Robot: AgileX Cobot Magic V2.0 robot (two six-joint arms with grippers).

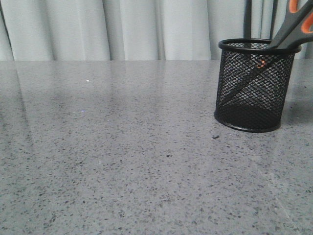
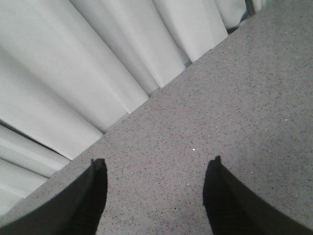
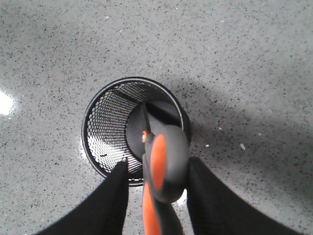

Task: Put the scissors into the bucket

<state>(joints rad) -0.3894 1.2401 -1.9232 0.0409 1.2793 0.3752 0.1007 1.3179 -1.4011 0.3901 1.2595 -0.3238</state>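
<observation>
The scissors [image 1: 292, 27] are seen standing in the bucket [image 1: 254, 88], which rests on the grey speckled tabletop [image 1: 122, 161] at the right side, towards the far edge by the curtain [image 1: 122, 29]. The blades are inside the mesh, tips down near the left of the base; the handle loops rise out over the right side of the rim. The long axis is thus tilted, running from lower left to upper right in the front view, blades downward, handles up.

In the right wrist view the handle loops [image 3: 164, 166] are found between the two dark fingers of the right tool [image 3: 156, 193], directly over the bucket's mouth [image 3: 134, 129]. The fingers stand on either side of the handles, and are opening to let go of them. The left tool [image 2: 156, 188] is held spread apart and empty above bare tabletop, well away from the bucket.

The scissors are judged stiff and moderately light, with most of the weight towards the handles; being longer than the bucket is tall, they are likely to lean on the rim rather than stand upright. The plastic loops offer the surest hold, the slim blades being smooth and narrow. The light mesh bucket could be tipped if the handles were pushed sideways.
</observation>
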